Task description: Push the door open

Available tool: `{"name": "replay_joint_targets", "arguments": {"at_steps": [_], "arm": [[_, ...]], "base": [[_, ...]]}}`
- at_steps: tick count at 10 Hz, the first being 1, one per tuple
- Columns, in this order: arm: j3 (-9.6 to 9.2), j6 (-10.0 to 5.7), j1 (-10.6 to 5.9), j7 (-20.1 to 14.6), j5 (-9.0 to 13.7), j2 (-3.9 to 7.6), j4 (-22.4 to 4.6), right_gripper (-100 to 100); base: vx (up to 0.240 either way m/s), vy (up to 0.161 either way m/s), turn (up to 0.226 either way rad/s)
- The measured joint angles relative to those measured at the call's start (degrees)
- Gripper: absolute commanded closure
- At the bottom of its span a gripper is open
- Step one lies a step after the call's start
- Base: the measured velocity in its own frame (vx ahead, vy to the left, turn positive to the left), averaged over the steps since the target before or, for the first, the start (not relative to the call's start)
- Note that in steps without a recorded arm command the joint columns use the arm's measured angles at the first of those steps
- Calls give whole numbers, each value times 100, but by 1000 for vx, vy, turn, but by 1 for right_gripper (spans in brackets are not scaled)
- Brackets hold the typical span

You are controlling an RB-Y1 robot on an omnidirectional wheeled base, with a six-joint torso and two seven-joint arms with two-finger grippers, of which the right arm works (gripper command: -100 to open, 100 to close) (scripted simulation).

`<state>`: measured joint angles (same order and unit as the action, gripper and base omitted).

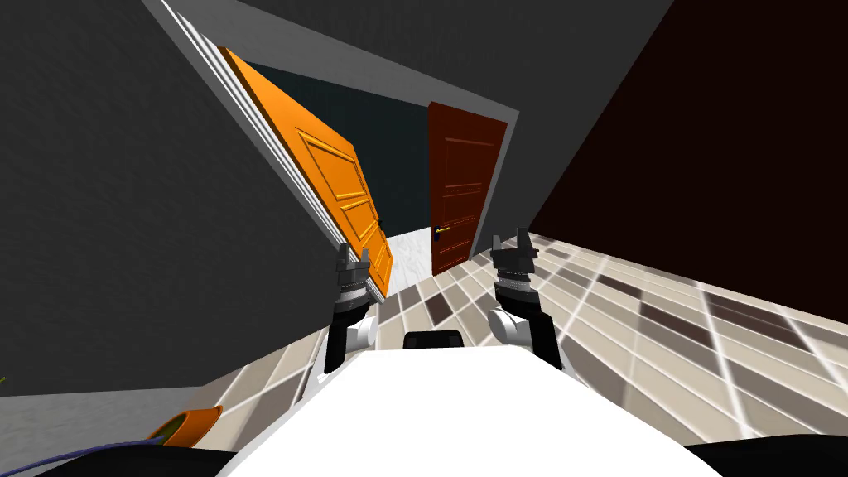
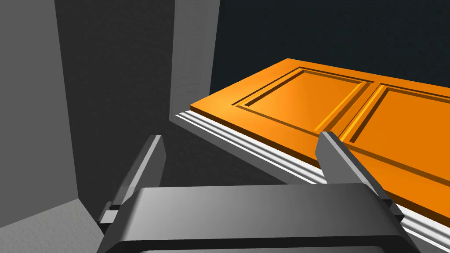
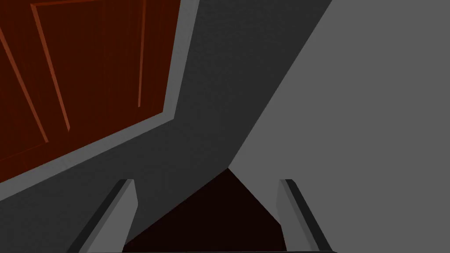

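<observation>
Standing partly open, the orange panelled door [image 1: 335, 178] has swung away from its white ribbed door frame [image 1: 277, 145] into the space beyond. Its long axis is upright; the slant is the camera's. It lies directly ahead of the left gripper [image 1: 354, 255], which is at the door's lower part and close to the frame side.

In the left wrist view the left gripper [image 2: 241, 137] has its fingers apart and holds nothing. One finger overlaps the orange door's face [image 2: 307, 101] above the frame moulding [image 2: 246, 142]. Contact cannot be confirmed.

The right gripper [image 1: 512, 244] is raised well apart from that door, fingers likewise spread and empty [image 3: 205, 181]. It points towards the grey wall beside a dark red panelled door [image 1: 460, 190].

Judgement: the left arm is nearer, and the push should go forward against the flat face.

The beige-and-brown tiled floor [image 1: 646, 331] runs between dark grey walls [image 1: 124, 207].
</observation>
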<state>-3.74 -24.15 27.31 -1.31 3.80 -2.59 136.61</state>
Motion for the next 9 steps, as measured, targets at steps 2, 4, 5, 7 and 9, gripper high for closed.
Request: {"name": "replay_joint_targets", "arguments": {"at_steps": [2,4,5,7,9], "arm": [[-6,14,-187,-64,-66,55,-295,-100],[-15,-44,-349,-140,-127,120,-634,-100],[-1,-53,-403,-211,-147,179,-769,-100],[-16,-70,-546,-292,-209,229,-1023,-100],[-3,-67,-756,-344,-260,258,-1325,-100]], "base": [[42,-31,31],[45,-39,21],[62,-40,29],[44,-23,12],[49,-20,16]]}}
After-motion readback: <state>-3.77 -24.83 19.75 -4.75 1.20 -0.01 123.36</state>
